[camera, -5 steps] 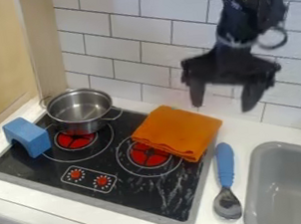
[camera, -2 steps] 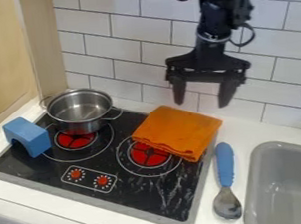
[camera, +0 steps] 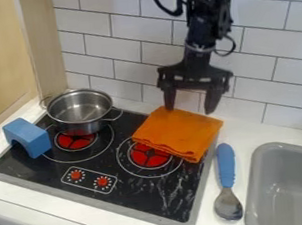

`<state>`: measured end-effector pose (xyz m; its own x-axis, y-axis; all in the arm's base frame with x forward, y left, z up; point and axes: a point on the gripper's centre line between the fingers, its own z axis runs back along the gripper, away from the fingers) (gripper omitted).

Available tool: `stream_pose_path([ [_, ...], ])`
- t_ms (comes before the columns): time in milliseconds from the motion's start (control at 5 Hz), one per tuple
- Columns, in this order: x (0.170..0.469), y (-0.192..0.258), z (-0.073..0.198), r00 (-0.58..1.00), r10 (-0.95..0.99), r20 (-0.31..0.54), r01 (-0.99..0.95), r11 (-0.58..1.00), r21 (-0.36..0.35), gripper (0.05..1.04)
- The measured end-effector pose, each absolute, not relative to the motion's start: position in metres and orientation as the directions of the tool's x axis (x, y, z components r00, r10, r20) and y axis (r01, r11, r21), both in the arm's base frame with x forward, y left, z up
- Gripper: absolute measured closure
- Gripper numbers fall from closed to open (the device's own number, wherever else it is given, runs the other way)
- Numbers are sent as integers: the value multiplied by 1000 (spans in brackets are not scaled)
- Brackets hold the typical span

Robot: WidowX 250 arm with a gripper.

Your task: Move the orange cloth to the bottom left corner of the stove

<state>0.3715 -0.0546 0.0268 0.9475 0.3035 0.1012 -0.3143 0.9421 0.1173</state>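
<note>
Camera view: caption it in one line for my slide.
Open black gripper hangs near a folded orange cloth at the back right of the stove.

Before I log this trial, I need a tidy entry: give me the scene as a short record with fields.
cloth: orange, folded, over the stove's back right part, partly covering the right burner
pot: metal, at the left burner
block: blue arch, at the stove's left edge
spoon: blue-handled, on the counter between stove and sink
gripper: open, near the cloth's back edge, fingers pointing down
task status: cloth not yet at bottom left corner
</note>
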Motion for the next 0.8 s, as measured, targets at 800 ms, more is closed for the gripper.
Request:
stream_pose_path([
  [800, 364, -61, 2, 947, 313, 64, -319, 942, 105, 85],
])
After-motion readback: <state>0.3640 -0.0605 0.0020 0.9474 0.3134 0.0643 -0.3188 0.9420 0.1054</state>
